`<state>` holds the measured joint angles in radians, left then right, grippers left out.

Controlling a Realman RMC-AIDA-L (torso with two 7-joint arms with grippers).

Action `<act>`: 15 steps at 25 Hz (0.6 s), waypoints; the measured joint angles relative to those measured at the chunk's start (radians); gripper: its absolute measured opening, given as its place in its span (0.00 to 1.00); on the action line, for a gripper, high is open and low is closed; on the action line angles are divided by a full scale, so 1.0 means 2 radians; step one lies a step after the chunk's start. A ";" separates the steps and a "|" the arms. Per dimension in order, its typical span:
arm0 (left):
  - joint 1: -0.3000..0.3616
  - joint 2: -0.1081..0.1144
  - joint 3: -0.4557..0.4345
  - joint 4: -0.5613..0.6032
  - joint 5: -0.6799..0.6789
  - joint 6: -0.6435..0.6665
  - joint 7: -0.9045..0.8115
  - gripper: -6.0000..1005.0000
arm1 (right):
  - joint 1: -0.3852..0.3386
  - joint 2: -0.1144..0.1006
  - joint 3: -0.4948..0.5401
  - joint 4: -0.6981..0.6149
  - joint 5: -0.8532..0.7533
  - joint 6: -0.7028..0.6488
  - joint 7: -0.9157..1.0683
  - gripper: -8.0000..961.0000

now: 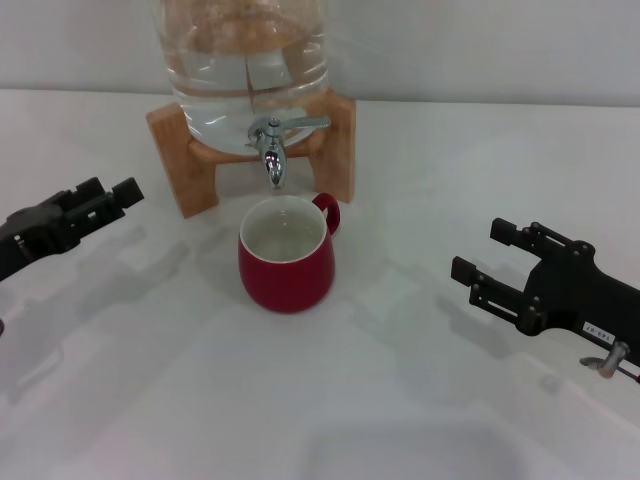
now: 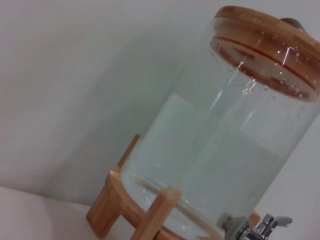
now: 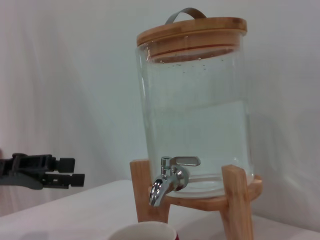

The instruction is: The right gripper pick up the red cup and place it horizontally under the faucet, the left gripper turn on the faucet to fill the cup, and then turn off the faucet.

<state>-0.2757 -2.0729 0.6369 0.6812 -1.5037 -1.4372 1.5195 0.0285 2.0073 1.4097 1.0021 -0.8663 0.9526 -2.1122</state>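
Head view shows the right gripper (image 1: 482,265) at the lower right of the frame, fingers spread apart and holding nothing, and the left gripper (image 1: 108,196) at the left edge, its fingers also parted and empty, both well apart from the red cup (image 1: 286,255). That cup stands upright at the centre on the white table (image 1: 420,170), handle toward the upper right, its mouth directly below the faucet (image 1: 274,140). Behind, at the top centre, the clear water jug (image 1: 245,60) sits on its wooden stand (image 1: 185,150), the chrome lever pointing right.

red cup (image 1: 287,268): red, white inside | faucet (image 1: 272,141): chrome | tools: black
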 joint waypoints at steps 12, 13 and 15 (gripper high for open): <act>-0.006 -0.001 0.002 -0.009 0.028 0.011 -0.001 0.88 | 0.002 0.001 0.000 -0.006 0.000 0.021 -0.010 0.74; -0.007 -0.001 0.002 -0.010 0.029 0.011 -0.001 0.88 | 0.002 0.001 0.000 -0.006 0.000 0.023 -0.012 0.74; -0.008 -0.001 0.002 -0.011 0.031 0.011 0.000 0.88 | 0.003 0.001 0.000 -0.006 0.000 0.027 -0.014 0.74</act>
<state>-0.2922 -2.0740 0.6418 0.6591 -1.4408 -1.4142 1.5189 0.0352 2.0094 1.4097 0.9894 -0.8655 1.0064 -2.1404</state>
